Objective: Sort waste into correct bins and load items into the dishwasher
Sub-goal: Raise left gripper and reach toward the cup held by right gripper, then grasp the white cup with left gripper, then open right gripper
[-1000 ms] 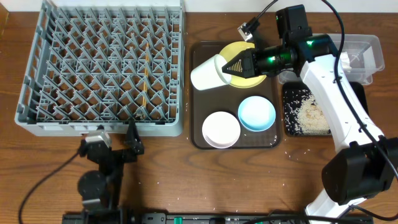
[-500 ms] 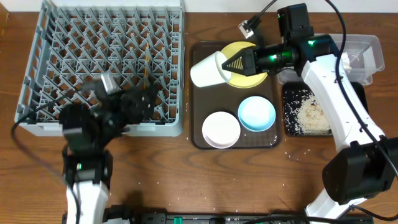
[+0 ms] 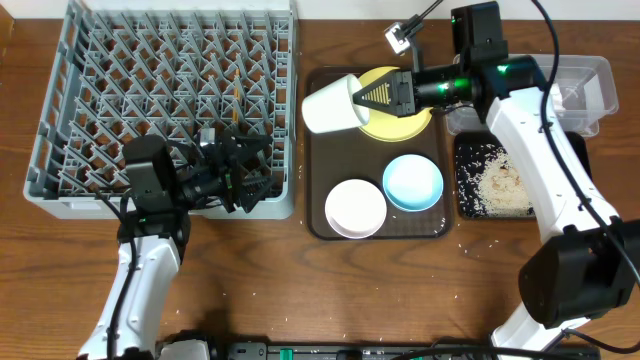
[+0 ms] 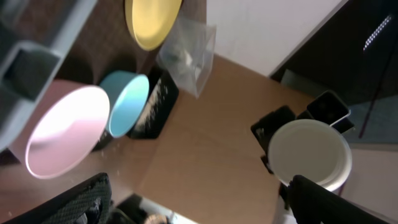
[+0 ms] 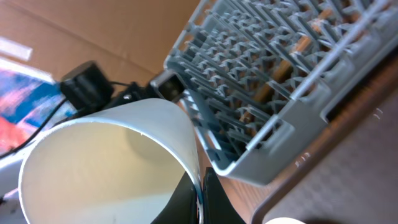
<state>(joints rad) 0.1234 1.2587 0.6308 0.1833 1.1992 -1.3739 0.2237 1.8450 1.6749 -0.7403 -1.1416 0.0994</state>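
**Item:** cup [image 3: 328, 104], white, tipped on its side above the far-left corner of the tray [image 3: 318, 170], between the plate [image 3: 405, 125] and the rack [image 3: 90, 192].

**Right gripper** [image 3: 360, 102]: clamped on one wall of the cup at the rim.

**Left gripper** [image 3: 245, 172]: fingers spread wide, holding nothing, over the rack's near-right corner.

**Risks:**
- Your pinch takes only the thin rim, so the cup may swivel or drop.
- Carrying it left, you may clip the rack wall or the left gripper.

**Writing:** none legible. The wrist views are probably too blurred for small print.
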